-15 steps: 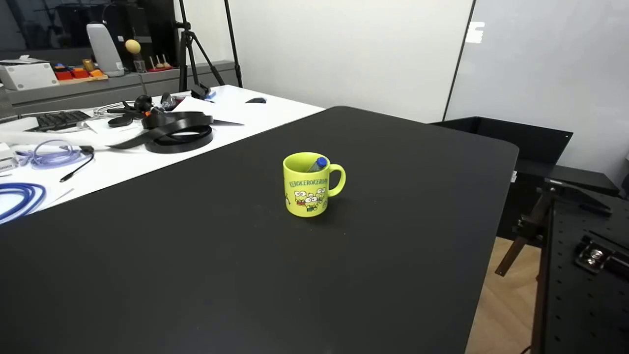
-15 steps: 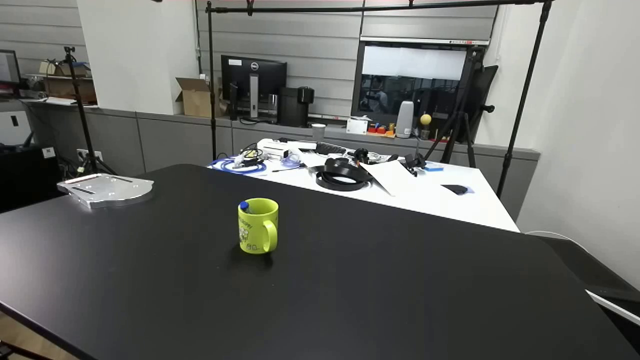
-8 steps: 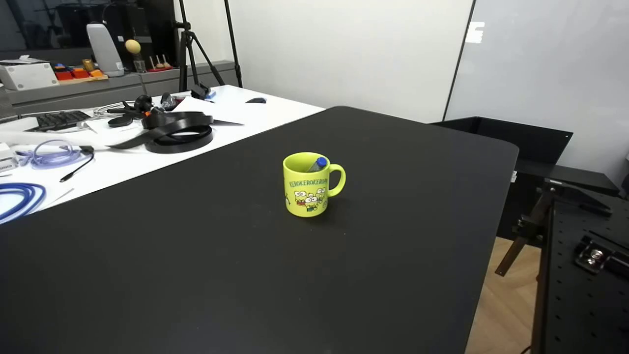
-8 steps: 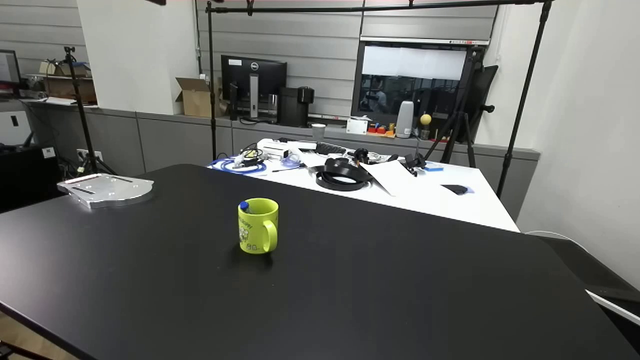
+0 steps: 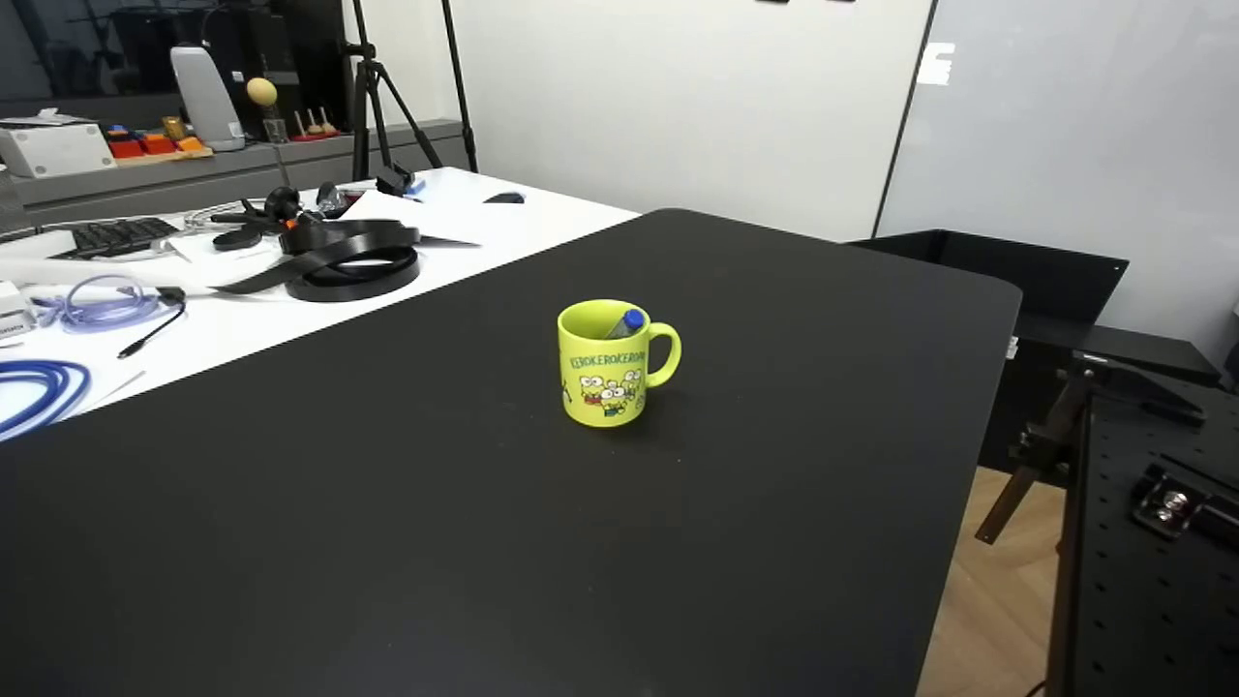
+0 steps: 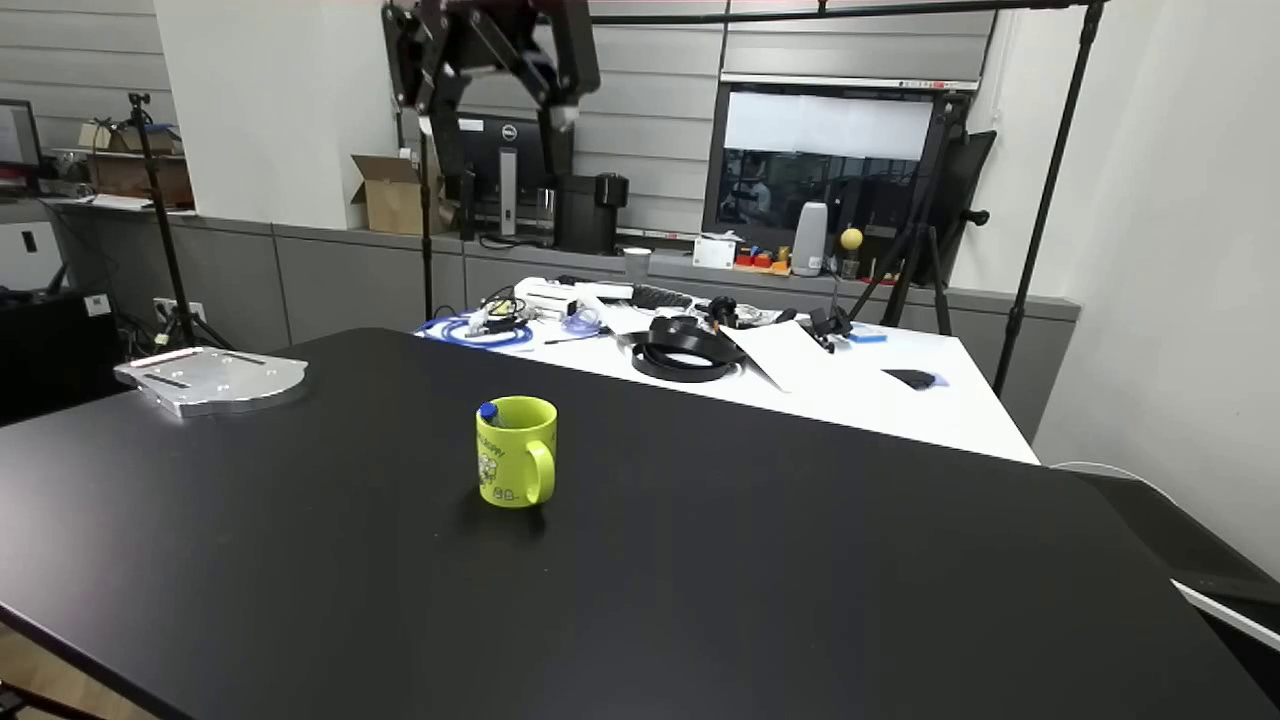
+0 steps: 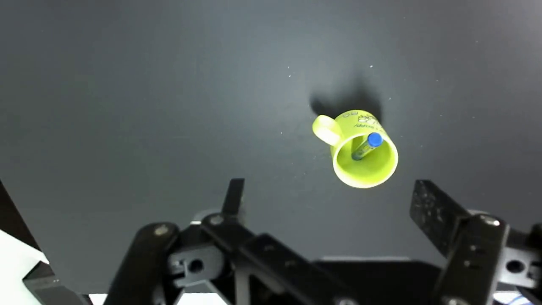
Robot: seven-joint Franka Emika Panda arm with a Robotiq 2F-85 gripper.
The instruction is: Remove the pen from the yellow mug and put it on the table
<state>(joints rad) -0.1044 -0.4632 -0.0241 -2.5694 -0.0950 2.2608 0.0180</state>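
Note:
The yellow mug (image 5: 592, 382) stands upright on the black table (image 5: 387, 523), with its handle to the side. It shows in both exterior views (image 6: 508, 465). The pen (image 5: 627, 322) leans inside the mug with its blue end at the rim; its lower part shows inside the mug in the wrist view (image 7: 366, 148). My gripper (image 7: 328, 184) is open and empty, its jaws wide apart. In the wrist view the mug lies beyond the fingertips, nearer the right finger (image 7: 436, 212). In an exterior view the gripper (image 6: 506, 165) hangs high above the mug, not touching it.
A silver metal plate (image 6: 215, 380) lies at the table's far left in an exterior view. A white desk (image 6: 870, 410) adjoins the table, with black strap coils (image 6: 685, 350) and blue cable (image 6: 490, 335). A black perforated bench (image 5: 1162, 581) stands beyond the table's right edge in an exterior view.
My gripper has come down into an exterior view from the top edge, where only a small tip showed before. Its tips now just show at the top elsewhere. Mug and pen have not moved.

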